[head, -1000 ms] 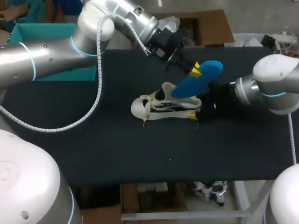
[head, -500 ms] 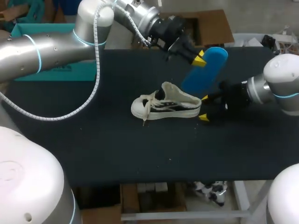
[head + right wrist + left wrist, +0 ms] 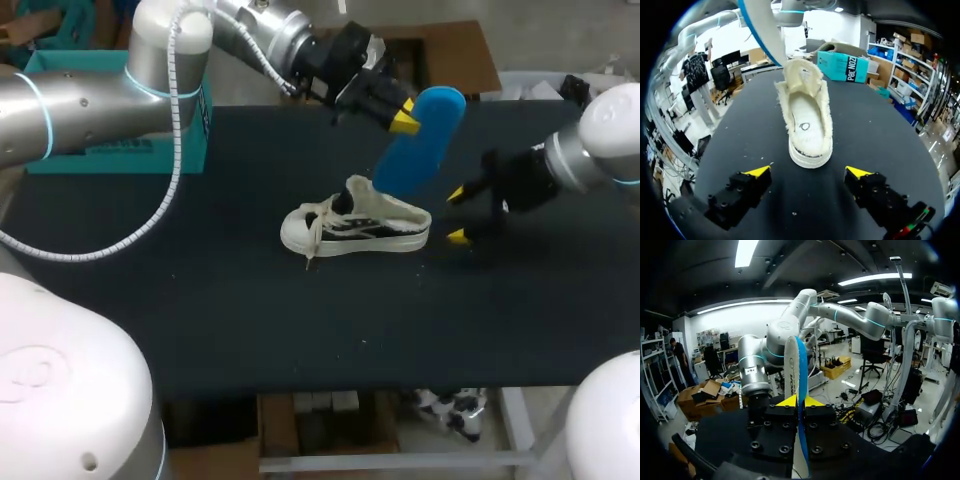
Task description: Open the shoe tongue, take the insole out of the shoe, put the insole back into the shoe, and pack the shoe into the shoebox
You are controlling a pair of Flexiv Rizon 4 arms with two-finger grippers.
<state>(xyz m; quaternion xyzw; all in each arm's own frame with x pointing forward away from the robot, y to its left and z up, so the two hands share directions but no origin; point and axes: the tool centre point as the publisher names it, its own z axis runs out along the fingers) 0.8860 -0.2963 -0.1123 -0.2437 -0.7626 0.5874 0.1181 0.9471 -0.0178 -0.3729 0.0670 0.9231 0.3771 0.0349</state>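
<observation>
The left jaws pinch the blue insole [image 3: 418, 140] on edge, tilting it above the white sneaker [image 3: 355, 225] at mid-surface, apparently clear of the opening. The right jaws stand wide open and empty near the heel, seemingly ready to steady it. The teal shoebox [image 3: 100, 160] sits at the far left edge.

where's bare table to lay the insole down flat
The wide front strip of table before the shoe is bare, as is the left stretch between shoe and teal box. Crowded by the heel, where the open right gripper and held insole sit.
</observation>
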